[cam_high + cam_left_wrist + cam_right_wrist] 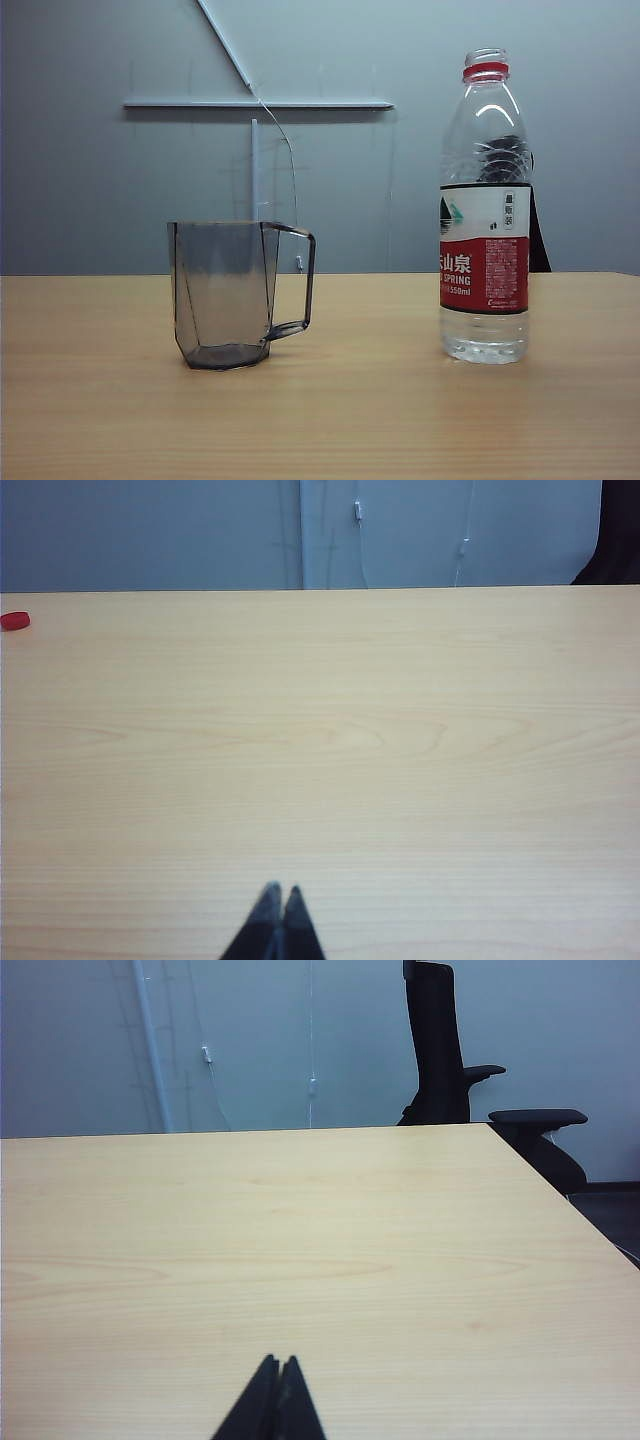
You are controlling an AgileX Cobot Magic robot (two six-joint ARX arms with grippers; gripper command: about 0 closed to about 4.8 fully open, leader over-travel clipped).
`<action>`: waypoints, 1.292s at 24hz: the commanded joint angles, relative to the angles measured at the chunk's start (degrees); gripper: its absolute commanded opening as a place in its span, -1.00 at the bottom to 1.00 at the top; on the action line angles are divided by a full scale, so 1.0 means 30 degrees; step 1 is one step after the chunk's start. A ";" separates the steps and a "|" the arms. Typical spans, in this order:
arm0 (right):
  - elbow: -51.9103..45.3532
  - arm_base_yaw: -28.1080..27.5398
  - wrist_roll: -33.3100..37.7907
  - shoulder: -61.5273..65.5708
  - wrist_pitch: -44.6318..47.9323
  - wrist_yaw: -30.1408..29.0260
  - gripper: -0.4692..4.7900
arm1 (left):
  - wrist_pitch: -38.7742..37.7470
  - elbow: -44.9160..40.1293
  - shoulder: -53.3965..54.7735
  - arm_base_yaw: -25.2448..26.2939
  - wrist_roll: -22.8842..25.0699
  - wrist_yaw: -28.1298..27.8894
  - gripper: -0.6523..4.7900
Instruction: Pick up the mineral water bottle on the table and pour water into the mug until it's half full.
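Here the bottle (485, 210) stands upright and uncapped on the table (380, 400), well to the right of the empty mug (228, 295), whose handle points toward it. The left gripper (278, 892) and right gripper (278, 1362) each hover over bare wood, fingers pressed together, holding nothing. A red cap (14, 621) lies near the table's edge.

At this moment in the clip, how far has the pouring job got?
Nothing is done except that the mineral water bottle stands uncapped on the table, apart from the mug, which looks empty. A red cap lies on the table in the left wrist view. Nothing is in hand: the left gripper and right gripper are shut over bare wood. Picking up and pouring remain.
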 commanded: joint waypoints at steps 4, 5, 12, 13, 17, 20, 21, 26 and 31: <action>-0.0087 0.0015 0.0080 -0.0029 0.0328 -0.0036 -0.84 | 0.0240 0.0044 0.0022 -0.0036 -0.0058 0.0007 -0.77; -0.0087 0.0015 0.0080 -0.0029 0.0328 -0.0036 -0.84 | 0.0240 0.0044 0.0022 -0.0036 -0.0058 0.0007 -0.77; -0.0087 0.0022 0.2732 -0.0029 0.0335 -0.2200 -0.84 | 0.0248 0.0036 0.0044 -0.0947 -0.0058 -0.0219 -0.77; -0.0087 0.0029 0.3424 -0.0029 0.0335 -0.3060 -0.84 | 0.0262 0.0036 0.0138 -0.1581 -0.0058 -0.0219 -0.77; -0.0066 0.0189 0.5850 -0.0029 0.0197 -0.7548 -0.79 | 0.0248 0.0036 0.1333 -0.6397 -0.0058 -0.0211 -0.77; -0.0015 0.0889 0.6659 0.0022 -0.0321 -0.7781 -0.77 | 0.0248 0.0044 0.2208 -0.8983 -0.0066 -0.0189 -0.77; -0.0015 0.1333 0.6659 0.0044 -0.0612 -0.7832 -0.77 | 0.0240 0.0044 0.2455 -0.9726 -0.0058 -0.0182 -0.77; -0.0022 0.4401 0.6645 0.0066 -0.1588 -0.6819 -0.15 | 0.0255 0.0036 0.3082 -1.2801 -0.0066 -0.0131 -0.77; -0.0066 0.9952 0.5195 0.0481 -0.1712 0.0678 1.00 | 0.0255 0.0036 0.3089 -1.3704 -0.0058 0.0204 -0.77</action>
